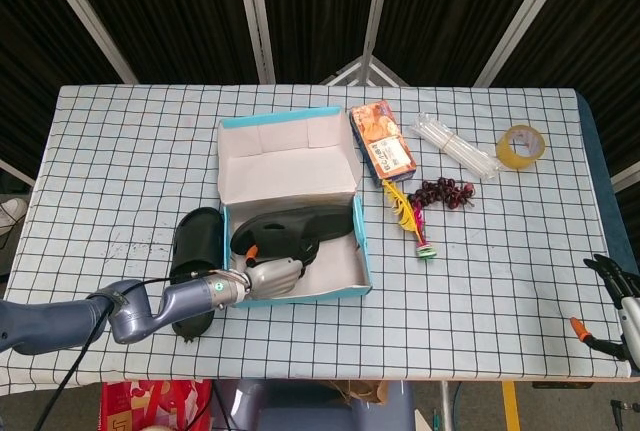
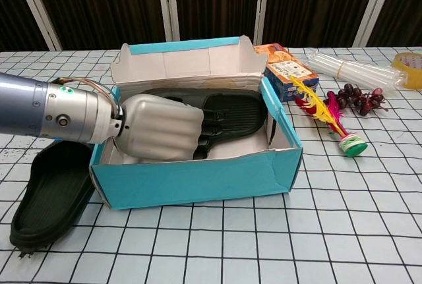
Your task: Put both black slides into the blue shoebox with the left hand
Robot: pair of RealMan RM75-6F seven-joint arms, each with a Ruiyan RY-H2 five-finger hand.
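One black slide (image 1: 290, 228) (image 2: 227, 109) lies inside the blue shoebox (image 1: 364, 261) (image 2: 198, 180), heel toward the right wall. My left hand (image 1: 262, 273) (image 2: 161, 128) reaches over the box's left wall and grips that slide at its near end, fingers curled around it. The second black slide (image 1: 195, 251) (image 2: 49, 192) lies flat on the table just left of the box, partly under my forearm. My right hand (image 1: 615, 296) hangs at the far right edge in the head view, off the table; its fingers are too small to read.
Right of the box lie an orange snack box (image 1: 382, 138) (image 2: 287, 71), a feathered shuttlecock (image 1: 410, 219) (image 2: 330, 120), a dark bead cluster (image 1: 445, 192) (image 2: 359, 96), a bundle of clear tubes (image 1: 455, 147) (image 2: 346, 70) and a tape roll (image 1: 521, 145). The box lid flap (image 2: 188, 60) stands upright at the back.
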